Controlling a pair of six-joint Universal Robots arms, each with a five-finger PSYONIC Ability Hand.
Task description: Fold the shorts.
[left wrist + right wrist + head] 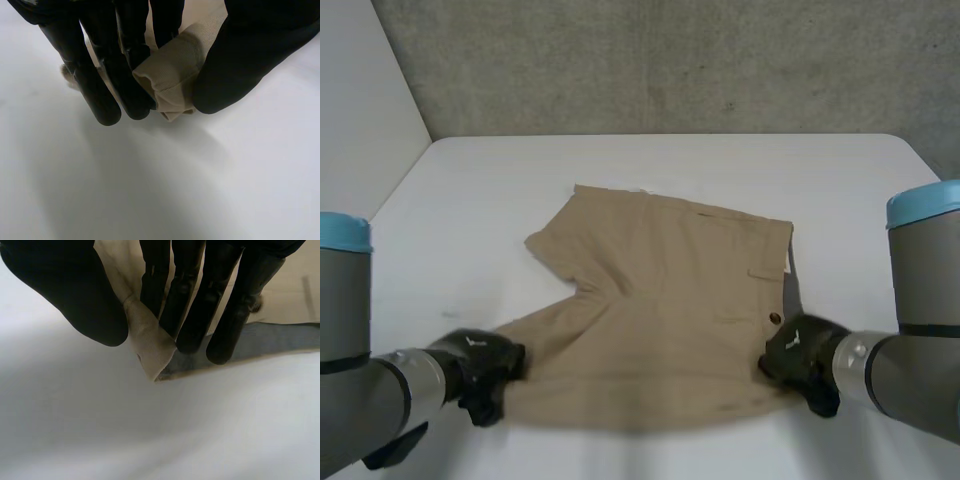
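Note:
Tan shorts (660, 300) lie on the white table (470, 230), one leg spread toward the near edge, the other toward the far left. My left hand (485, 372) pinches the near left corner of the shorts (172, 75) between thumb and fingers (100, 95). My right hand (802, 360) pinches the near right corner (147, 342) between its thumb and fingers (187, 315), lifting it slightly off the table. A small dark button (774, 319) shows near the right hand.
A grey wall (670, 60) rises behind the table's far edge. A white panel (360, 90) stands at the far left. Bare table surface lies around the shorts on all sides.

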